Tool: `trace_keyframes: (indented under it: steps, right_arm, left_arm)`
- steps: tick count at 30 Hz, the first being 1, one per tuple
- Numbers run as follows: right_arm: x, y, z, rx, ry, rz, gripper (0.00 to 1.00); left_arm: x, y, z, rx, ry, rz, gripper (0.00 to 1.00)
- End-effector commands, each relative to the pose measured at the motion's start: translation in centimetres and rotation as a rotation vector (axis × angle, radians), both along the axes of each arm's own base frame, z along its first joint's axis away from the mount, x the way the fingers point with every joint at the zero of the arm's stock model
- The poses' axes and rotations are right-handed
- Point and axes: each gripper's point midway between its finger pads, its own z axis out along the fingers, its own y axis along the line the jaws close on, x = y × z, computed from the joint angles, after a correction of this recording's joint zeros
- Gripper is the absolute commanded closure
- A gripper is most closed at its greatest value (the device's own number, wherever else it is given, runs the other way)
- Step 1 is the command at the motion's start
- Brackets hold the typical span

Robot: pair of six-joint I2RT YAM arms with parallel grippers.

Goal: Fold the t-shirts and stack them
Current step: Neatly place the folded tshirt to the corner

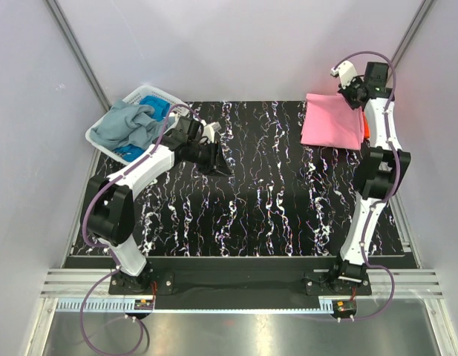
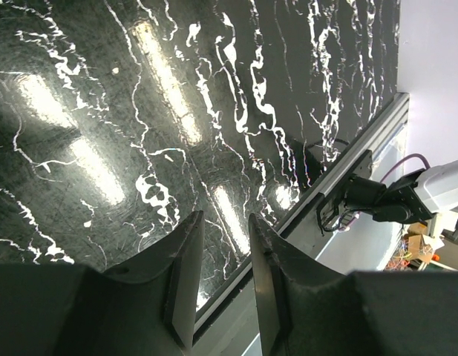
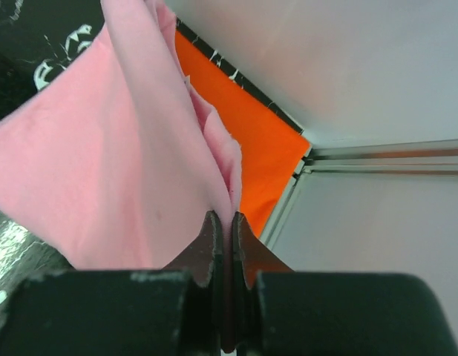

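Observation:
My right gripper (image 1: 350, 95) is shut on an edge of the pink t-shirt (image 1: 332, 120) and holds it lifted at the table's far right corner; the cloth (image 3: 117, 148) hangs from the closed fingertips (image 3: 211, 228). The bright orange-red t-shirt (image 3: 251, 141) lies flat beneath it, a sliver showing in the top view (image 1: 366, 132). A grey-blue t-shirt (image 1: 125, 124) and a blue one (image 1: 153, 104) lie bunched in the white basket at the far left. My left gripper (image 1: 223, 165) is open and empty, low over the dark table (image 2: 225, 216).
The white lattice basket (image 1: 102, 127) stands at the table's far left corner. The black marbled tabletop (image 1: 258, 200) is bounded by grey walls and an aluminium rail (image 1: 236, 285) at the near edge.

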Motion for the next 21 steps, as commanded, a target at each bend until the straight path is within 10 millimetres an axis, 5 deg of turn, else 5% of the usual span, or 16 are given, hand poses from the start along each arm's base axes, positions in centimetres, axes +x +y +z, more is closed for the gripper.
trace_keyframes:
  steps: [1,11,17,21]
  right_arm:
    - [-1.8,1.1,10.7,-0.022,-0.181,0.040,1.00]
    - [-1.9,1.3,12.6,-0.055,-0.204,0.084,1.00]
    - [1.0,-0.6,10.6,-0.036,-0.229,0.065,1.00]
    - [3.5,-2.5,7.2,-0.045,-0.236,0.044,1.00]
  left_arm:
    - [-0.1,-0.7,1.7,-0.068,-0.031,-0.029,0.65]
    - [-0.2,-0.9,1.1,-0.073,-0.007,-0.031,0.65]
    - [-0.2,-1.0,0.6,-0.071,0.005,-0.039,0.65]
    - [-0.1,-0.8,0.1,-0.058,0.014,-0.037,0.64]
